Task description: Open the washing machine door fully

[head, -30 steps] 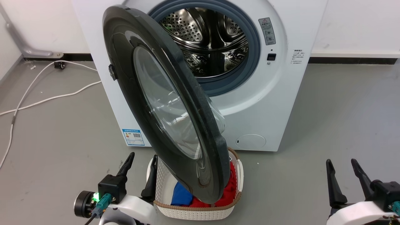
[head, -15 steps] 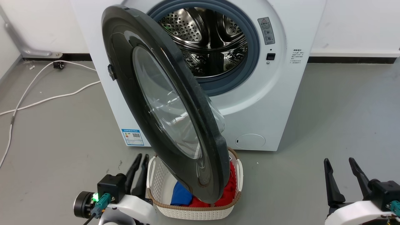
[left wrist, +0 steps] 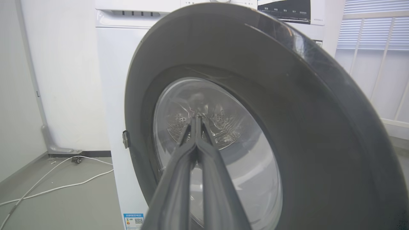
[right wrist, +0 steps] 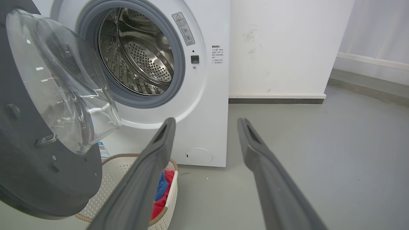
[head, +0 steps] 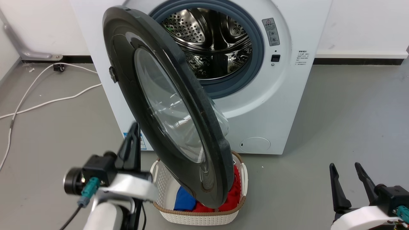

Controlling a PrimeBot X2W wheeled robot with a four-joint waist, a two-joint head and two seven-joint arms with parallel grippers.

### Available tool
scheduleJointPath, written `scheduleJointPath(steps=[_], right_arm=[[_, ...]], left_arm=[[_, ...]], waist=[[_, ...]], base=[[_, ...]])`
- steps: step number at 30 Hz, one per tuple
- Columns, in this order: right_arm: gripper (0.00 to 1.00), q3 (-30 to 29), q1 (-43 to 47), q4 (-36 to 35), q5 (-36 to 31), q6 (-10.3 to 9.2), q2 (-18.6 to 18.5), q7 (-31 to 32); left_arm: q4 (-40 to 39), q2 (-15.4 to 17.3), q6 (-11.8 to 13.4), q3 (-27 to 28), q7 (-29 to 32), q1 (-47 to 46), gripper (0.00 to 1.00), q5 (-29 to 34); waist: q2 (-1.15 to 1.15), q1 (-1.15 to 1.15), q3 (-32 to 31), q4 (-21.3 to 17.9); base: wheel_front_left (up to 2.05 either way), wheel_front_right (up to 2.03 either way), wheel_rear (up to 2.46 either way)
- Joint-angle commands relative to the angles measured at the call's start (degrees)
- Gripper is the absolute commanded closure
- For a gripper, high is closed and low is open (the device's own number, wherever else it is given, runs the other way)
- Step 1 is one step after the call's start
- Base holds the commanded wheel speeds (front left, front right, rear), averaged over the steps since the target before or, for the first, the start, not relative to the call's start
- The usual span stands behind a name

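The washing machine door (head: 166, 105) stood half open, hinged at the left of the washing machine (head: 271, 105), over a laundry basket (head: 198, 218). It looked heavy, rigid and slick, its glass bowl fragile, so the free black rim seemed the safest hold. The left gripper (head: 136, 127), fingers pressed together, pointed at the door's outer face; the right gripper (head: 345, 166), spread, sat low and well apart.

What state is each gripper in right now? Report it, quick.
Left gripper: shut, holding nothing, tips pointing at the washing machine door.
Right gripper: open, holding nothing.
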Motion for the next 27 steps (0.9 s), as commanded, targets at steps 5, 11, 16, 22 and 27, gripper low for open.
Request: scheduleJointPath(steps=[5, 11, 16, 22, 27], right_arm=[[0.0, -0.3, -0.7, 0.5, 0.4, -0.01, 0.3, -0.5], [0.0, -0.6, -0.9, 1.1, 0.4, -0.01, 0.3, -0.7], [0.0, -0.7, -1.2, 1.5, 0.5, -0.01, 0.3, -0.8], [0.0, -0.7, -1.4, 2.1, 0.7, -0.01, 0.4, -0.8], [0.0, -0.7, -1.3, 2.5, 0.7, -0.01, 0.4, -0.7]], left_arm=[[-9.3, -0.6, 1.2, -0.1, 0.6, -4.7, 1.0, 0.5], [-20.1, -2.1, 0.8, -3.7, 3.9, -9.7, 1.0, 1.6], [-25.9, -3.7, -1.1, -10.5, 8.1, -12.5, 1.0, 1.3], [-27.2, -5.1, -3.1, -20.4, 12.2, -13.4, 1.0, -1.3], [-26.3, -5.5, -3.5, -26.2, 14.3, -11.1, 1.0, -3.7]], waist=[[0.0, 0.0, -0.2, 0.0], [0.0, 0.0, -0.1, -0.1], [0.0, 0.0, 0.1, -0.4], [0.0, 0.0, 0.2, -0.8], [0.0, 0.0, 0.3, -1.0]], base=[[0.0, 0.0, 0.0], [0.0, 0.0, 0.0], [0.0, 0.0, 0.0], [0.0, 0.0, 0.0], [0.0, 0.0, 0.0]])
